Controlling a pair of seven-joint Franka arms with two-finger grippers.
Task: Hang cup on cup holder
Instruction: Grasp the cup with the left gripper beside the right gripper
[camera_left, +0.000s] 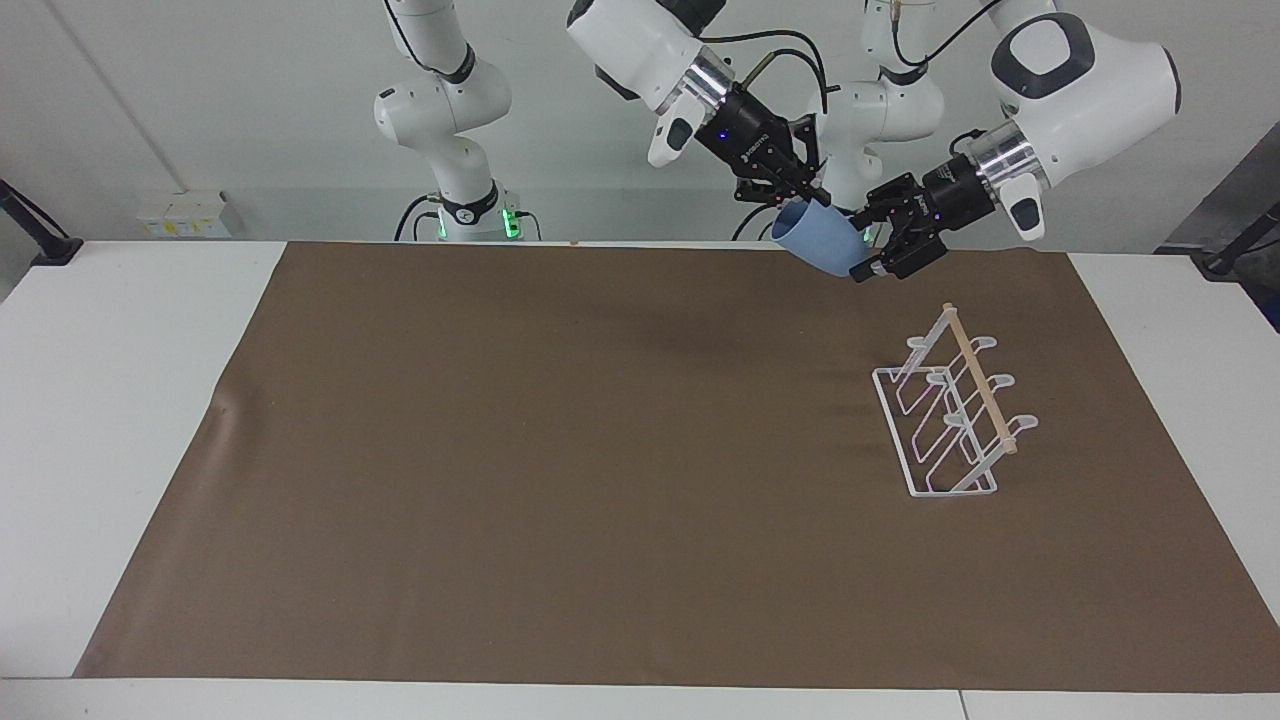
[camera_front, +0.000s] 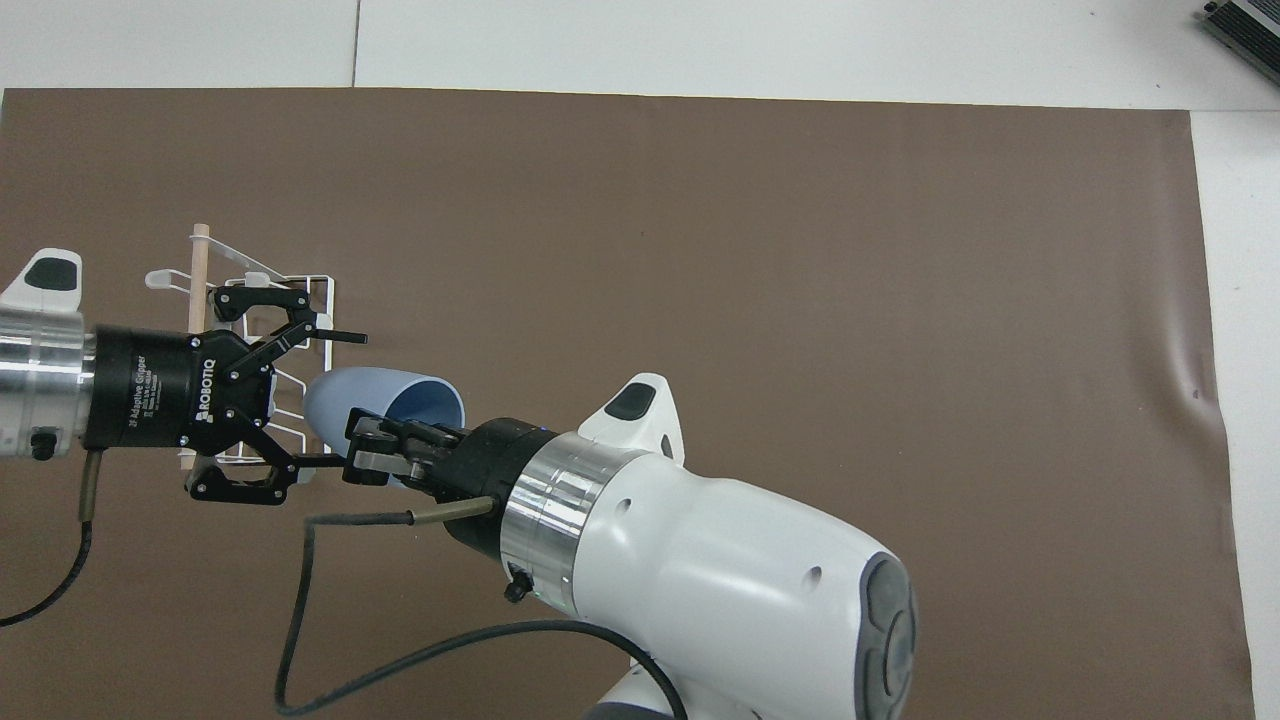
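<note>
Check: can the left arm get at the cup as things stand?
Probably yes. The left gripper is open at the closed end of the cup, nothing between; the right gripper is pinching only its rim.

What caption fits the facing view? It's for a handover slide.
Right gripper holds the blue cup aloft as the open left gripper reaches it.

I'm seeing the cup (camera_left: 820, 243) looking like smooth matt light-blue plastic. The cup holder (camera_left: 948, 420) is showing thin white coated wire with a pale bare wooden rod (camera_left: 980, 383) on top. The brown mat (camera_left: 600, 480) is looking like matt paper, slightly rippled at one edge, lying on a smooth white table (camera_left: 100, 400). The arms' shells are shining glossy white
</note>
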